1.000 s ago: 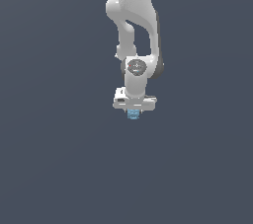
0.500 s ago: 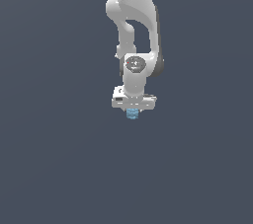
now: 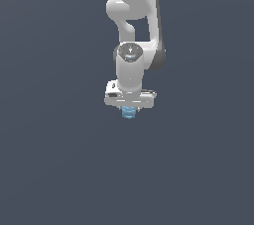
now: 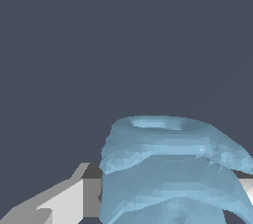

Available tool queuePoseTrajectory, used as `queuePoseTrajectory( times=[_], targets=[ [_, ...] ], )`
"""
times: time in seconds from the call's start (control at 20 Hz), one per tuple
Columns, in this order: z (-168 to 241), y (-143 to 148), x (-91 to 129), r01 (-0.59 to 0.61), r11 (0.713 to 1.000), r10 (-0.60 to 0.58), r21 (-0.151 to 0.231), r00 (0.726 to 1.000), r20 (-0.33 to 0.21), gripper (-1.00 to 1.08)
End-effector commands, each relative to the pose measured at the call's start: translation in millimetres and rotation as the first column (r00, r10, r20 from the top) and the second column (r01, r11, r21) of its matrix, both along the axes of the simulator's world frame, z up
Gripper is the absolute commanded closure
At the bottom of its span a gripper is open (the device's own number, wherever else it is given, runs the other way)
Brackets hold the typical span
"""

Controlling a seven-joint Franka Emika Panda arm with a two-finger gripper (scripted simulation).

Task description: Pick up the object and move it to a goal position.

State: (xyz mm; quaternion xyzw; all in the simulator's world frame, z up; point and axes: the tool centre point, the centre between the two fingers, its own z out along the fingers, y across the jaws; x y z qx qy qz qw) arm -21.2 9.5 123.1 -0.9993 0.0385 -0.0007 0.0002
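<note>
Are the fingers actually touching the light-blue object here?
Touching. In the wrist view, a finger presses against the side of the light-blue object with no gap visible; the exterior view shows the object sitting in the gripper.

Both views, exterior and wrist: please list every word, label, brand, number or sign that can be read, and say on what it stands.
There are none to read.
White arm: plain, no marking visible.
Gripper: no label visible.
Light-blue object between the jaws: only ridges, no print.
Dark grey background: blank in both views.
</note>
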Motion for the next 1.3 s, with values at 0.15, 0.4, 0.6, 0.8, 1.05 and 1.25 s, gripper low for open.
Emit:
queuePoseTrajectory(
  times=[0.15,0.4,0.6,0.8,1.05,1.25],
  targets=[
    [49.7,-16.0,23.2,0.000,1.000,0.000,0.000,1.000,0.000,1.08],
    [94.8,-30.5,45.0,0.000,1.000,0.000,0.000,1.000,0.000,1.08],
    [126.4,-40.7,61.0,0.000,1.000,0.000,0.000,1.000,-0.001,1.08],
    [153.8,-49.6,75.2,0.000,1.000,0.000,0.000,1.000,-0.001,1.08],
    [182.9,-58.9,90.9,0.000,1.000,0.000,0.000,1.000,-0.001,1.08],
    [201.4,-64.9,101.2,0.000,1.000,0.000,0.000,1.000,-0.001,1.08]
  ],
)
